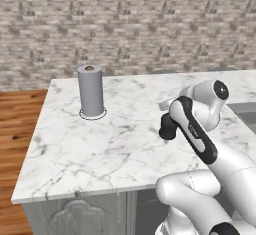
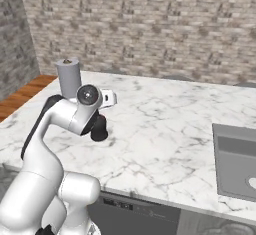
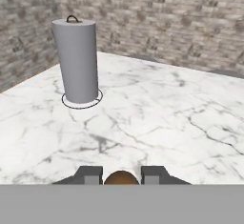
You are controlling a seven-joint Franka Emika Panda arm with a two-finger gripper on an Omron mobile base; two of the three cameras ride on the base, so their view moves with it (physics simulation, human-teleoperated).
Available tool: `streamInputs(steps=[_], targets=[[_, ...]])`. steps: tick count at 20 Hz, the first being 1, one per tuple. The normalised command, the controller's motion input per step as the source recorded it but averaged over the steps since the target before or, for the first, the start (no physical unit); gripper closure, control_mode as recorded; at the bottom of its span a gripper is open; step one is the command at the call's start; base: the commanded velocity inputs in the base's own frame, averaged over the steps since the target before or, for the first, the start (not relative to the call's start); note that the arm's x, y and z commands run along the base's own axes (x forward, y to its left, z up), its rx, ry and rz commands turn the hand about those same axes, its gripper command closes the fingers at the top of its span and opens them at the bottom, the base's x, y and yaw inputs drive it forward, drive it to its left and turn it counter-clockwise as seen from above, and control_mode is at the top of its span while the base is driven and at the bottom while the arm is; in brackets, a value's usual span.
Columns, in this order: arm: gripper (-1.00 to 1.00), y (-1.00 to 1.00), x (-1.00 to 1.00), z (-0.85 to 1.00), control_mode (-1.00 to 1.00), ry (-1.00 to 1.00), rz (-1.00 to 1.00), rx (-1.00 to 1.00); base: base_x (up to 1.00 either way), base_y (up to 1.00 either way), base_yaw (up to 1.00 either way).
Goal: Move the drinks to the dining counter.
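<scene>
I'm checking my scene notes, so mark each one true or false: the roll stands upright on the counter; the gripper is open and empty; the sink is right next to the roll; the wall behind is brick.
1. The roll stands upright on the counter. True.
2. The gripper is open and empty. False: it is shut on a dark bottle.
3. The sink is next to the roll. False: it lies far off, towards the counter's other end.
4. The wall is brick. True.

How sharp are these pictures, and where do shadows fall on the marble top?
Hand view: sharp, flat light, a faint shadow ring under the grey paper-towel roll. Right base view: a soft shadow beside the squat black bottle held above the white grey-veined marble counter. Left base view: even light, no glare.
</scene>
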Motion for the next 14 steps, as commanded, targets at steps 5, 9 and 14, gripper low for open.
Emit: streamInputs(steps=[5,9,14], targets=[[1.00,0.00,0.00,-0.21,-1.00,0.00,0.00,0.00,0.00,0.00,0.00],[1.00,0.00,0.00,-0.24,-1.00,0.00,0.00,0.00,0.00,0.00,0.00],[1.00,0.00,0.03,-0.24,-1.00,0.00,0.00,0.00,0.00,0.00,0.00]])
